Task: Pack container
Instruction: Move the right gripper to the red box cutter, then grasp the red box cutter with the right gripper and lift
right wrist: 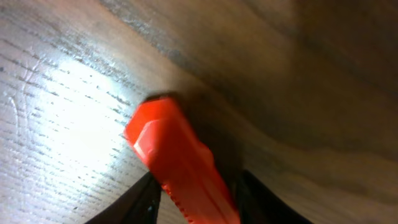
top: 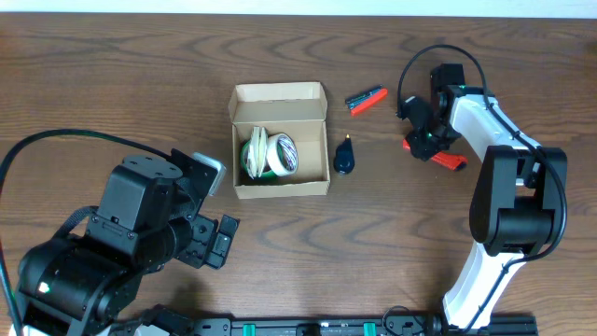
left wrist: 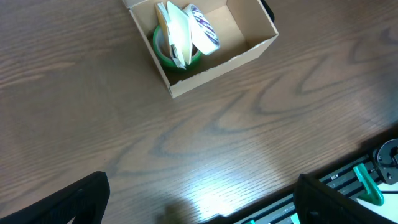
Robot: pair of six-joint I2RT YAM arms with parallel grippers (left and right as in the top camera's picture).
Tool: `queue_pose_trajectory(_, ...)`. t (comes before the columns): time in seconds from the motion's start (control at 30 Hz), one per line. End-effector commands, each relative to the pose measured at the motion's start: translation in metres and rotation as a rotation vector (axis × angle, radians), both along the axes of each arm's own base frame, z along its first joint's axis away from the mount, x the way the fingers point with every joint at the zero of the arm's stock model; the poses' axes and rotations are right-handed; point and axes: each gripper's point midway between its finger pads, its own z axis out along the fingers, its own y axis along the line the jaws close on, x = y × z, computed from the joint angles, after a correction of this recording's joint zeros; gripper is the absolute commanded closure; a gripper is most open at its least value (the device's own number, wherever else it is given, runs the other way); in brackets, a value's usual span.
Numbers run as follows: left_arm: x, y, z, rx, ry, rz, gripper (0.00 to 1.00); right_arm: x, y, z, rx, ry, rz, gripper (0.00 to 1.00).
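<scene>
The container (top: 280,93) is a tan cardboard box, open, with its lid flap at the far side. It holds tape rolls (top: 270,154) standing on edge. In the left wrist view the container (left wrist: 217,65) and the rolls (left wrist: 183,34) are at the top. My left gripper (left wrist: 202,199) is open and empty, high over the table, left of and nearer than the box in the overhead view (top: 215,210). My right gripper (top: 427,138) is at the right and is closing on a red cutter (right wrist: 180,162), whose tip rests at the table. The cutter's free end shows in the overhead view (top: 451,161).
A small dark blue object (top: 344,157) lies just right of the box. A red and black pen-like item (top: 367,98) lies beyond it, between the box and my right arm. A rail with green parts (left wrist: 367,183) runs along the table's front edge.
</scene>
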Motion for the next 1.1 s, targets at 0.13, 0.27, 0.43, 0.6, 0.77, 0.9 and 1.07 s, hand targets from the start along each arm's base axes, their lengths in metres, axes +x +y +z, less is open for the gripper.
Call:
queue_pose_trajectory(0.13,0.000,0.002,0.003,-0.001,-0.007,0.011,0.05,0.004,-0.005,0.000,-0.003,-0.031,-0.114,0.86)
queue_pose_trajectory(0.27,0.000,0.002,0.003,-0.001,-0.007,0.011,0.05,0.006,-0.004,0.001,0.001,-0.040,-0.146,0.93)
queue_pose_trajectory(0.43,0.000,0.002,0.003,-0.001,-0.007,0.011,0.05,0.016,0.001,0.009,0.010,-0.070,-0.207,0.99)
queue_pose_trajectory(0.6,0.000,0.002,0.003,-0.001,-0.007,0.011,0.05,0.035,0.016,0.036,0.048,-0.117,-0.205,0.99)
queue_pose_trajectory(0.77,0.000,0.002,0.003,-0.001,-0.007,0.011,0.05,0.047,0.061,0.095,0.193,-0.149,-0.093,0.99)
queue_pose_trajectory(0.9,0.000,0.002,0.003,-0.001,-0.007,0.011,0.05,0.034,0.113,0.148,0.352,-0.159,0.123,0.99)
queue_pose_trajectory(1.07,0.000,0.002,0.003,-0.001,-0.007,0.011,0.05,-0.002,0.182,0.194,0.489,-0.190,0.447,0.99)
